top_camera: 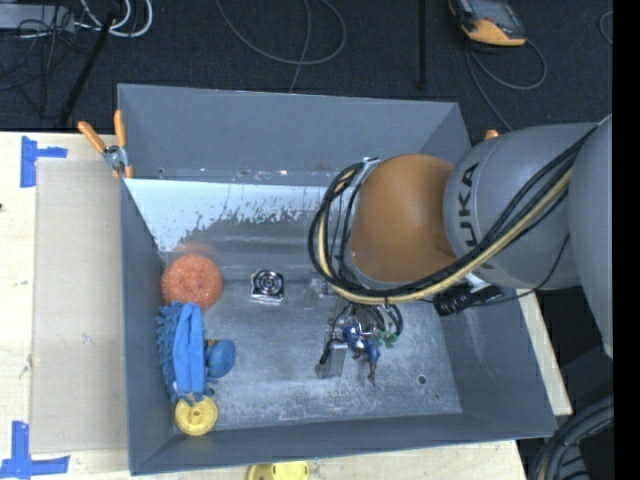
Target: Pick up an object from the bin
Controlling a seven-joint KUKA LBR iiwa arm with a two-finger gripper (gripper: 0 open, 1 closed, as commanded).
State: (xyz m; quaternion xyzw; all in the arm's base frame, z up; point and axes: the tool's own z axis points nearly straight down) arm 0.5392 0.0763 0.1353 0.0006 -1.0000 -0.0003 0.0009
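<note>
Gripper (350,360): low over the bin (290,138) floor, right of centre; its two fingers (328,360) are spread apart, and only bare grey floor shows between them.
Arm (520,218): reaches in from the right, with an orange cover (400,218) and looped cables just above the gripper.
Metal piece (267,285): small and shiny, on the floor near the middle; it is the thing nearest the gripper, up and to its left, apart from the fingers.
Orange ball (192,280): rough and round, by the left wall.
Blue brush (185,348): lies lengthwise just below the ball.
Blue lump (221,356): touching the brush's right side.
Yellow ring (195,415): at the brush's lower end, in the near left corner.
</note>
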